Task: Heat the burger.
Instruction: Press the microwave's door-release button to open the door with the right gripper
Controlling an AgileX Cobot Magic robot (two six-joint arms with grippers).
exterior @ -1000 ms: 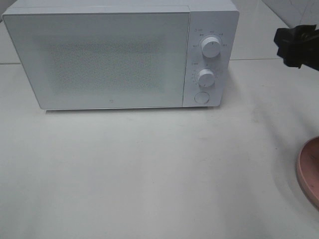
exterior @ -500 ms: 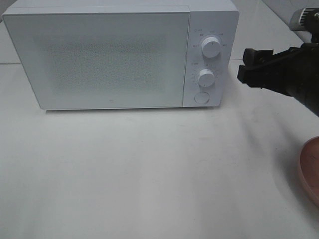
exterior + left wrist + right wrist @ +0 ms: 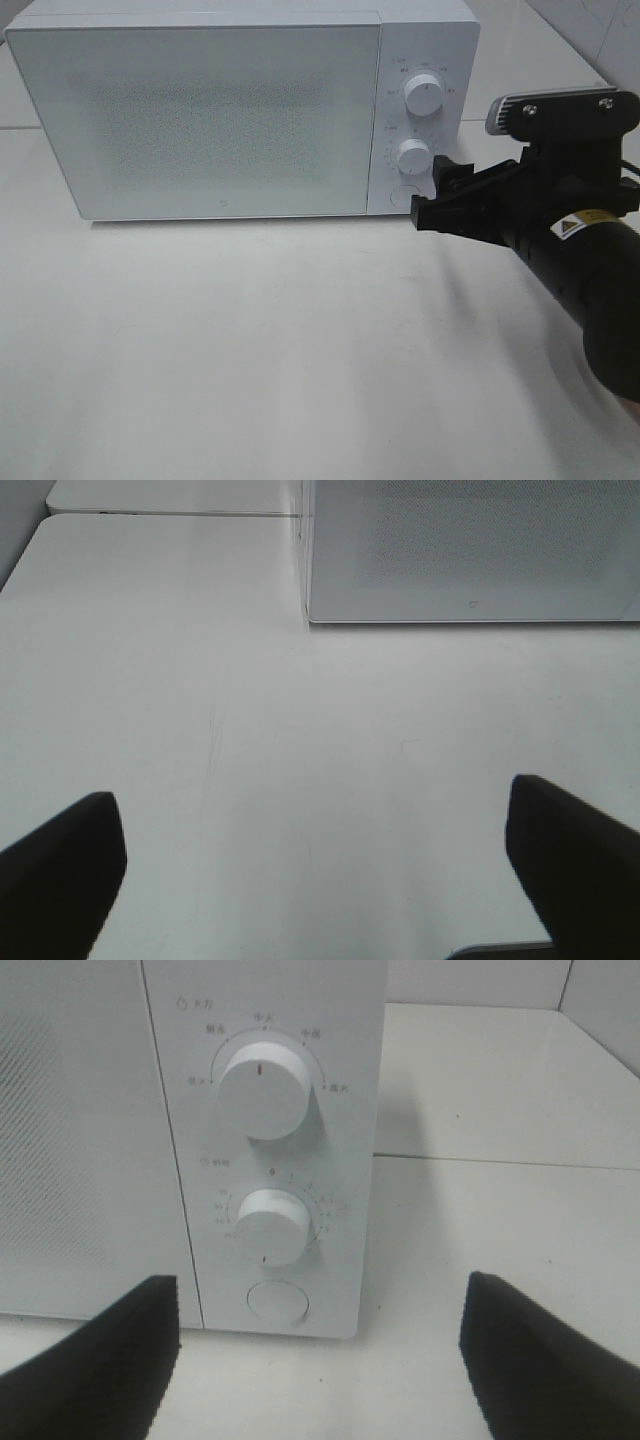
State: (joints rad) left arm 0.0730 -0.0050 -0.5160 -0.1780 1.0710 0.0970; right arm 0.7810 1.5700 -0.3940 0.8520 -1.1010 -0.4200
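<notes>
We cannot find the burger in any view, so we cannot tell where it is. The microwave [image 3: 200,115] stands on the white table [image 3: 250,350] with its door [image 3: 195,120] closed. On its panel, the upper knob [image 3: 262,1088] sits above the lower knob [image 3: 272,1226], with a round button [image 3: 277,1302] under both. Our right gripper [image 3: 430,192] hovers just beside that button, facing the panel, jaws spread wide and empty. Our left gripper [image 3: 312,800] hangs over bare table in front of the door's lower corner, well apart from it, jaws also wide and holding nothing.
</notes>
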